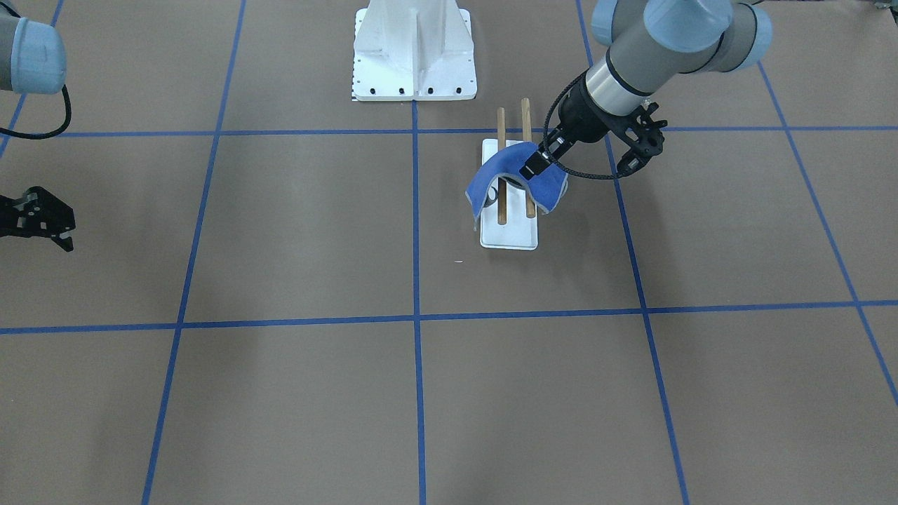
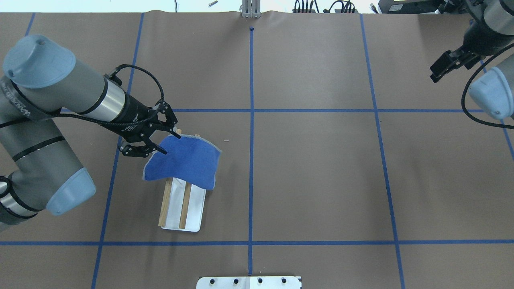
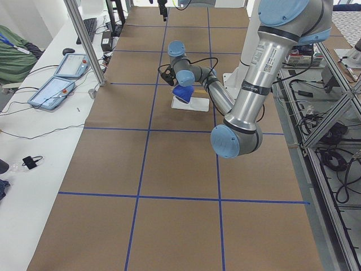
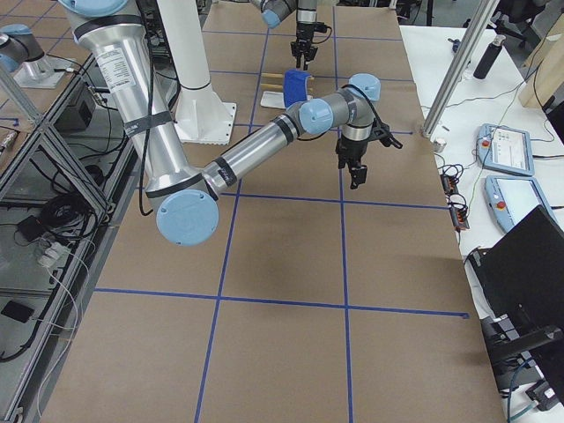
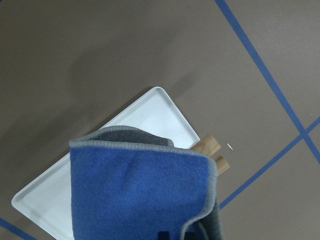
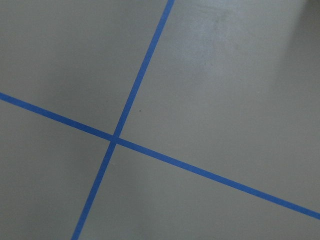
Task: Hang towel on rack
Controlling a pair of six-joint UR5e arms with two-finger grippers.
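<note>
Left claw (image 2: pixel 164 143) partly open, arm extended; right claw (image 1: pixel 64 236) raised aside.

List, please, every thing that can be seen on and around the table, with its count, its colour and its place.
towel: one, royal blue with pale grey edge, draped over the far end of the rack's rods.
rack: one, white base with two brown wooden rods, on the table in the robot's left half.
pedestal: one, white bolted metal, at the robot's side of the table, centre.
table: one, brown with blue tape lines.
tablets: two, pale grey, on the white side bench.
left gripper: one, black, open, fingers at the towel's edge by the rack.
right gripper: one, black, apart over bare table; it is wide open.
</note>
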